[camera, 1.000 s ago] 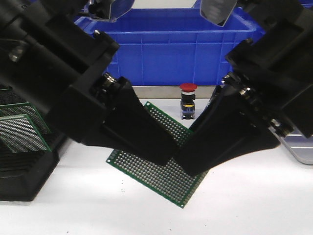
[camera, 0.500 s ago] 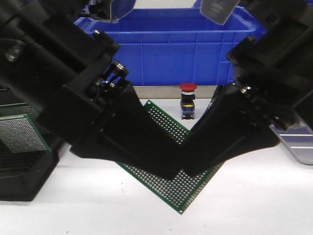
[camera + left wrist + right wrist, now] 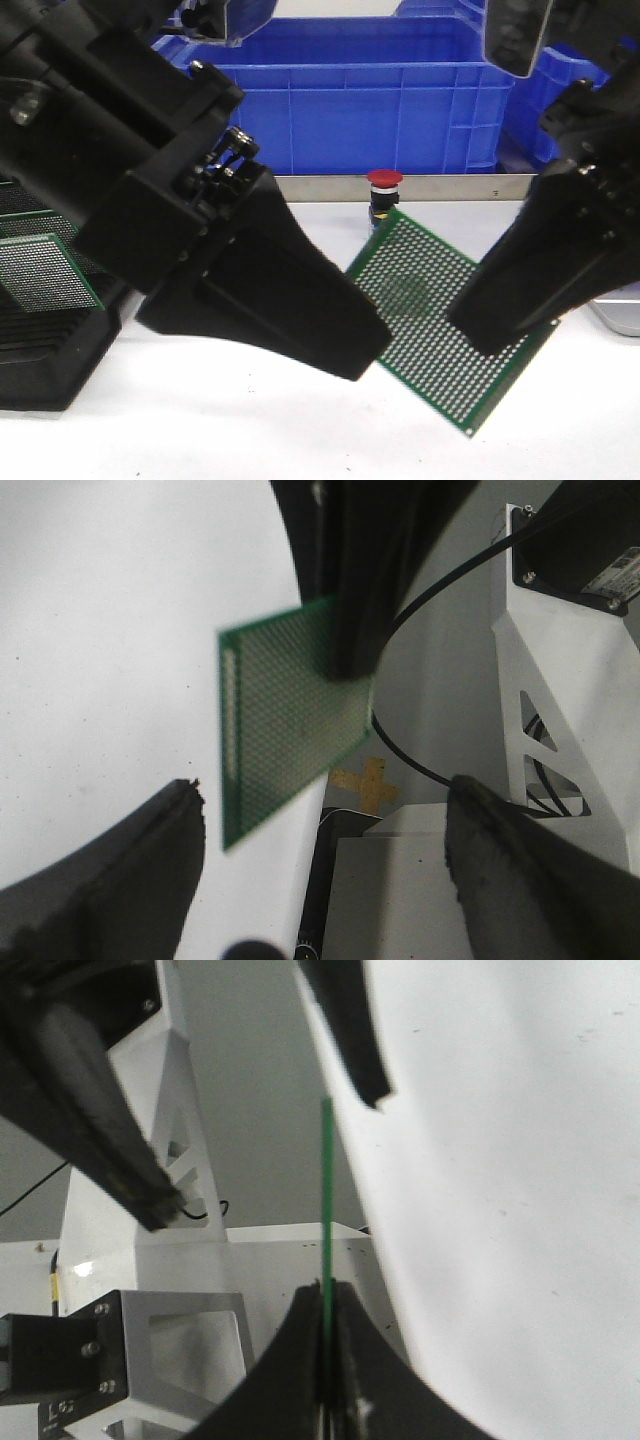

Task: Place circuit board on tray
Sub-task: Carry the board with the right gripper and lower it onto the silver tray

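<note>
The green circuit board [image 3: 435,305] hangs tilted in the air above the white table, held by its right side. My right gripper [image 3: 487,335] is shut on it. In the right wrist view the board [image 3: 326,1190] shows edge-on as a thin green line pinched between the fingers of the right gripper [image 3: 327,1305]. My left gripper [image 3: 350,355] is open and empty just left of the board. In the left wrist view its fingers [image 3: 110,875] stand wide apart and the board [image 3: 285,715] floats beyond them. A corner of the silver tray [image 3: 625,318] shows at the far right edge.
A black slotted rack [image 3: 45,350] holding more green boards [image 3: 40,270] stands at the left. Blue plastic bins [image 3: 350,100] line the back. A red-topped push button [image 3: 384,190] stands behind the board.
My left gripper has opened and let go of the board. My right gripper has carried the board to the right, away from the left gripper.
</note>
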Robot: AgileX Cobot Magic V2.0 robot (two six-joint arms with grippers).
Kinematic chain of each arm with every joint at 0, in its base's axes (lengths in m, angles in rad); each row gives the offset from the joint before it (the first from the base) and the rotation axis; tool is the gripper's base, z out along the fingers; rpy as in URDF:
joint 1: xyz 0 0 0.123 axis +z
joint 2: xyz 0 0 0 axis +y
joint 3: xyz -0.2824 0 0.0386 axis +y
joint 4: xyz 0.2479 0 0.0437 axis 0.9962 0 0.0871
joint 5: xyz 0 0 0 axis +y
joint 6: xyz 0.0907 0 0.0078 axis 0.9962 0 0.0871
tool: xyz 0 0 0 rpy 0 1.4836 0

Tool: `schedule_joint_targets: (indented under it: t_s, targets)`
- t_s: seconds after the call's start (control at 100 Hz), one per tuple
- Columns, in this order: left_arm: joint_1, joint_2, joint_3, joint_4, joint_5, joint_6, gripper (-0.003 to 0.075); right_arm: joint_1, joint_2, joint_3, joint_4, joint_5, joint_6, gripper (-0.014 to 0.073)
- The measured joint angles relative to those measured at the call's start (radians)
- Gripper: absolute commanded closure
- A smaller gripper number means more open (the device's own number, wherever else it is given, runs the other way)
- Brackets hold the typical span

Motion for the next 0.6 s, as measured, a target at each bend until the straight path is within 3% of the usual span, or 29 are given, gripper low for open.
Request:
schedule_joint_targets:
  t_s: [0.31,0.6]
  targets:
    - [0.000,0.000,-0.002,0.000,0.004,0.000,0.0246,-0.283,0.000,0.000,-0.006,-0.217,0.027,0.0662]
    - [0.000,0.000,-0.002,0.000,0.008,-0.002,0.0246,-0.396,0.050,0.000,0.006,-0.541,0.076,0.0662]
